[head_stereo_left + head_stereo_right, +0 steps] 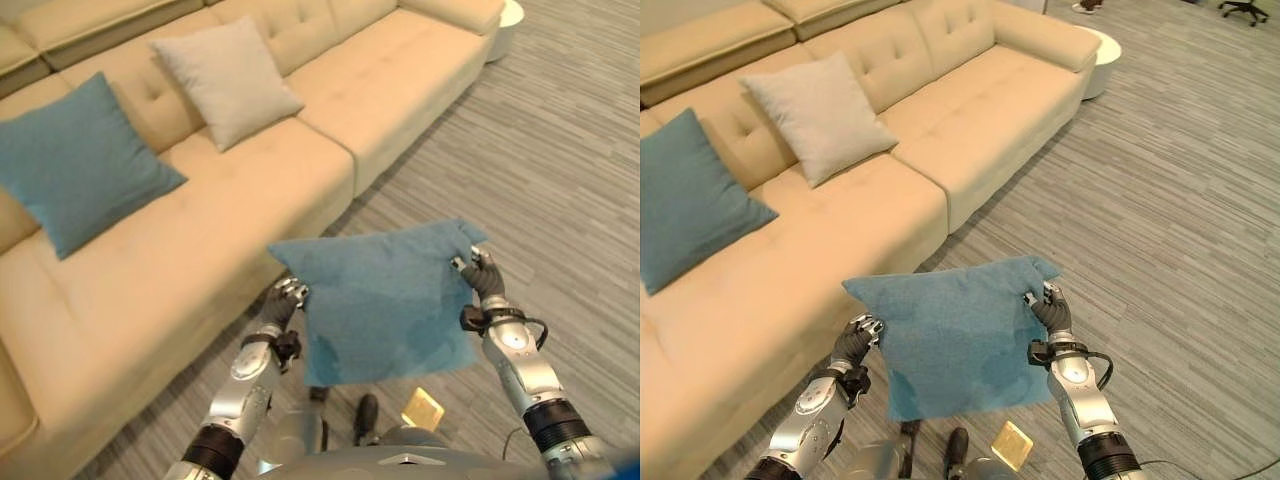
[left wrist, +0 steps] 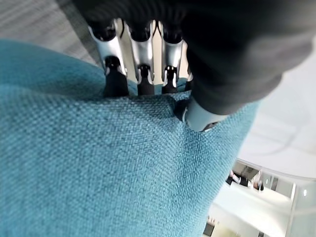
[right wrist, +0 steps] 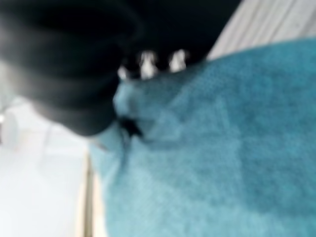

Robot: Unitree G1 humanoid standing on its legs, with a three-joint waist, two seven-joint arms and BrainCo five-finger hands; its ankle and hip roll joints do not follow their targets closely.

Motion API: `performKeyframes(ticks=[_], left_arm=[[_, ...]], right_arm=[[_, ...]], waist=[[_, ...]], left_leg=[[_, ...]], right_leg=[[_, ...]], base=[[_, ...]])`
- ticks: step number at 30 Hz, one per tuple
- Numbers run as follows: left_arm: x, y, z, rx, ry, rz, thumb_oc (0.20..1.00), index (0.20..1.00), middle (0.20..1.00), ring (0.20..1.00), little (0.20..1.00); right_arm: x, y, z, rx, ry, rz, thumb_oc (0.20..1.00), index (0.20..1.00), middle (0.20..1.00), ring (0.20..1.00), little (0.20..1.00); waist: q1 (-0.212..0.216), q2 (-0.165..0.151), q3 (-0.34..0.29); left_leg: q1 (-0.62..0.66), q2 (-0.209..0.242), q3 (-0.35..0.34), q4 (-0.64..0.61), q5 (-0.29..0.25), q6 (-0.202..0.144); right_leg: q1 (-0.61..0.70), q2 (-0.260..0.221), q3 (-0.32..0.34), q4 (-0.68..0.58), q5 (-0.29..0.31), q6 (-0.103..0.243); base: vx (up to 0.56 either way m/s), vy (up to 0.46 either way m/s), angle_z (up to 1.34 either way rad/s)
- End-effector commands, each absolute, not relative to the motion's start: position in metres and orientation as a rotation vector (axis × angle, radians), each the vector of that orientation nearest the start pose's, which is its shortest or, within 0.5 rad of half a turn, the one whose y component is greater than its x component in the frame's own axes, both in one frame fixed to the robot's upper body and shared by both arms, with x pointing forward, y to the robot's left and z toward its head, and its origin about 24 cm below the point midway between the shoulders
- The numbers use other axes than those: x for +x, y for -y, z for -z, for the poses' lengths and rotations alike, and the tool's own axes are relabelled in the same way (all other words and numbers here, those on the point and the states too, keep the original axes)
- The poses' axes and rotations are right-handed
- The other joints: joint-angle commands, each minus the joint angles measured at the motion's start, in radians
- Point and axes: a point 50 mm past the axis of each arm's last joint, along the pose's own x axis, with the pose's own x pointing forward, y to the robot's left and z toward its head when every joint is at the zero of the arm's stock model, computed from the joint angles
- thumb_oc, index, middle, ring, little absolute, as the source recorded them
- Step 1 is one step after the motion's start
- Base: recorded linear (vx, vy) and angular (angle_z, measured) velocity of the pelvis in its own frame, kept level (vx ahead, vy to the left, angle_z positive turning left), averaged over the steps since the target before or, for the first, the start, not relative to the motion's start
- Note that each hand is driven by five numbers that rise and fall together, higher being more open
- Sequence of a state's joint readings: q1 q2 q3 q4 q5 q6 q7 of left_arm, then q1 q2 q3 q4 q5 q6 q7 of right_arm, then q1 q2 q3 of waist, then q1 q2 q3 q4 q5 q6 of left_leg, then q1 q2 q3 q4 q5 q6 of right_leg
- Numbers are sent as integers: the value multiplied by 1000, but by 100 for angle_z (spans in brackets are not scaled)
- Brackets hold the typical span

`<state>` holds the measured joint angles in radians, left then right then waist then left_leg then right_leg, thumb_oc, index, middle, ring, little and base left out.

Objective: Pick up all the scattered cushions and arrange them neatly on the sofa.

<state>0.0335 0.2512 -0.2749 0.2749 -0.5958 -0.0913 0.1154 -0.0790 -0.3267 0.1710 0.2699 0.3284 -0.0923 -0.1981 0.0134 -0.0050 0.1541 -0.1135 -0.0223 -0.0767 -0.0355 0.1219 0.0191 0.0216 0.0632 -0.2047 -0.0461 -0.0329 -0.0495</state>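
Nearest, the teal cushion [image 1: 385, 300] hangs above the carpet floor [image 1: 560, 170], just off the sofa's front edge, stretched between the two hands. The left robot hand [image 1: 288, 298] has its fingers curled into one side edge; the right robot hand [image 1: 480, 275] pinches the opposite upper corner. It looks light and soft, sagging at the bottom, so edge grips should hold but let it flop. Farther off, on the sofa [image 1: 300, 170], a second teal cushion [image 1: 75, 165] and a grey cushion [image 1: 228, 80] lean on the backrest
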Motion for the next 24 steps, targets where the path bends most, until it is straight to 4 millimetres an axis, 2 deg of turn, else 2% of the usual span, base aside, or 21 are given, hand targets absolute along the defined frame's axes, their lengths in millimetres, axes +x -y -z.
performKeyframes(ticks=[1,4,5,6,8,10,11,12,13,16,18,20,21,22,23,24], left_arm=[[244,-174,-10,-246,-107,10,200,200,200,200,200],[242,-185,-15,-224,-86,-7,200,200,200,200,200],[241,-188,-17,-215,-76,-14,200,200,200,200,200],[240,-190,-17,-216,-74,-19,200,200,200,200,200],[240,-190,-18,-218,-69,-19,200,200,200,200,200],[240,-192,-20,-229,-58,-33,200,200,200,200,200],[240,-192,-20,-230,-58,-33,200,200,200,200,200],[240,-191,-20,-232,-58,-35,200,200,200,200,200],[241,-192,-21,-228,-50,-39,200,200,200,200,200],[246,-193,-24,-224,-33,-39,200,200,200,200,200],[248,-187,-24,-220,-33,-16,200,200,200,200,200],[249,-183,-24,-238,-32,-8,200,200,200,200,200],[252,-177,-25,-248,-29,6,200,200,200,200,200],[252,-177,-25,-248,-29,6,200,200,200,200,200],[253,-176,-25,-245,-31,12,200,200,200,200,200],[253,-175,-26,-250,-30,13,200,200,200,200,200]], right_arm=[[278,182,-50,8,73,50,200,200,200,200,200],[282,174,-54,3,86,13,200,200,200,200,200],[283,170,-55,4,94,-4,200,200,200,200,200],[284,168,-56,6,95,-15,200,200,200,200,200],[285,167,-57,5,97,-25,200,200,200,200,200],[287,164,-63,2,120,-38,200,200,200,200,200],[287,164,-63,2,120,-38,200,200,200,200,200],[288,162,-66,8,131,-41,200,200,200,200,200],[290,161,-69,9,143,-45,200,200,200,200,200],[291,160,-72,5,155,-54,200,200,200,200,200],[289,162,-70,6,150,-51,200,200,200,200,200],[285,167,-69,-2,149,-30,200,200,200,200,200],[280,173,-65,12,142,-3,200,200,200,200,200],[280,173,-65,12,142,-3,200,200,200,200,200],[278,175,-64,18,141,9,200,200,200,200,200],[277,175,-64,33,143,16,200,200,200,200,200]], waist=[[33,-43,-65],[55,-29,-46],[63,-25,-39],[64,-21,-33],[67,-18,-28],[73,-4,-24],[74,-3,-24],[84,-3,-26],[89,-9,-23],[91,-21,-21],[84,-30,-32],[70,-32,-38],[44,-36,-40],[43,-35,-41],[37,-36,-36],[37,-30,-26]], left_leg=[[9,-45,51,84,-212,19],[24,-42,96,106,-249,55],[29,-43,113,114,-255,65],[39,-42,122,112,-259,71],[46,-39,131,108,-259,75],[61,-32,148,97,-268,78],[62,-31,148,96,-268,78],[71,-28,164,89,-274,77],[77,-31,181,91,-282,75],[88,-32,190,98,-305,67],[112,-35,181,124,-344,60],[116,-20,184,204,-371,38],[63,36,204,414,-350,-2],[59,37,203,419,-353,-3],[3,74,207,561,-316,-14],[-53,91,190,685,-287,-10]], right_leg=[[46,-101,-28,116,-121,84],[-49,-141,-42,325,-110,124],[-84,-161,-56,383,-80,146],[-117,-164,-55,418,-63,152],[-154,-157,-37,440,-66,148],[-181,-130,-42,298,-69,137],[-179,-129,-42,295,-68,137],[-177,-116,-57,188,-45,136],[-200,-100,-44,72,-7,151],[-194,-93,-47,8,11,161],[-171,-91,-34,19,15,146],[-152,-86,-43,54,2,132],[-107,-64,-57,60,-24,92],[-107,-62,-58,60,-24,92],[-84,-45,-65,57,-40,66],[-66,-22,-65,52,-49,47]], base=[[255,249,-42],[182,220,-60],[177,177,-79],[164,147,-79],[131,82,-50],[198,65,-47],[170,8,-67],[257,-10,-57],[259,-10,-37],[353,-71,-54],[392,-85,-6],[578,-212,9],[478,-244,21],[418,-290,62],[215,-165,56],[385,-250,51]])
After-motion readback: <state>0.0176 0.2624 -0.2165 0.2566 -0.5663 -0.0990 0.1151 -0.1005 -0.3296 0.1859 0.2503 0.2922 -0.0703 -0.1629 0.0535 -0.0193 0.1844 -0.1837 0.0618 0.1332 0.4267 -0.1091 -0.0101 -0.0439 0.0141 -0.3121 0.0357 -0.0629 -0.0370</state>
